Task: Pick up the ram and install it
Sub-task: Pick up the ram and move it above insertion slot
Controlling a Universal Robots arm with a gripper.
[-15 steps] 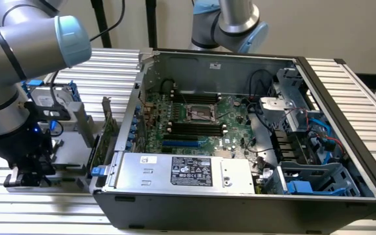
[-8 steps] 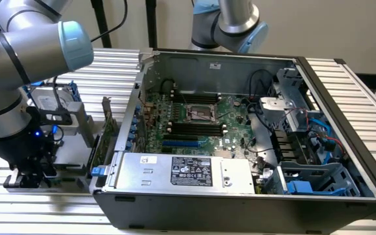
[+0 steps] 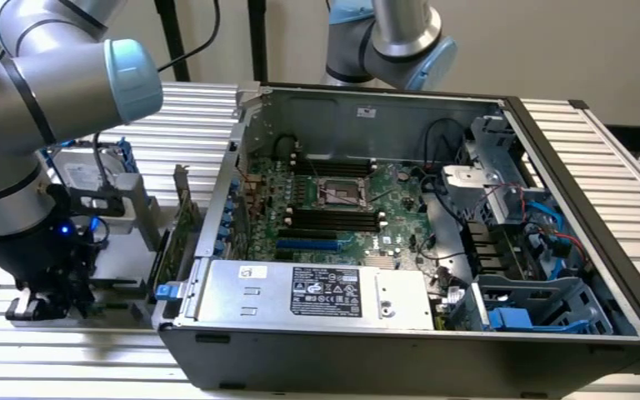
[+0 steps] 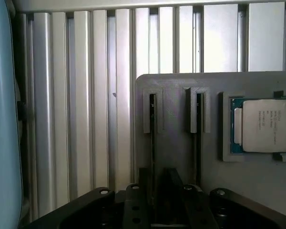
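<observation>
At the exterior view's left edge the grey-and-pale-blue arm (image 3: pixel 31 125) reaches down, and its black gripper (image 3: pixel 47 300) hangs low over a matte grey plastic holder (image 3: pixel 131 267). There is little room here, as the holder sits just beside the wall of the computer case (image 3: pixel 409 358).

From the wrist camera, the gripper (image 4: pixel 157 200) has its fingers (image 4: pixel 133 205) standing apart on either side of the ram (image 4: pixel 152 138), not pressed to it. The ram stands edge-up in a narrow slot of the holder (image 4: pixel 176 86), so it shows as a thin dark line and its chips cannot be made out. Its near end is hidden under the fingers. A second stick (image 4: pixel 199 138) stands in the neighbouring slot, and beyond that a square metal-capped processor (image 4: pixel 267 125) lies flat in a recess. The ribbed aluminium table (image 4: pixel 76 95) lies bare on the ram's other side.

Behind the holder a silver hard drive (image 3: pixel 81 171) sits in a blue frame, partly covered by the arm. A green expansion card (image 3: pixel 181 221) stands upright next to the case.

Further right the case lies open-topped. Long black memory slots (image 3: pixel 332 218) lie on the green motherboard (image 3: pixel 332 196), uncovered from above. A boxy metal power supply (image 3: pixel 309 292) sits in front of them.
</observation>
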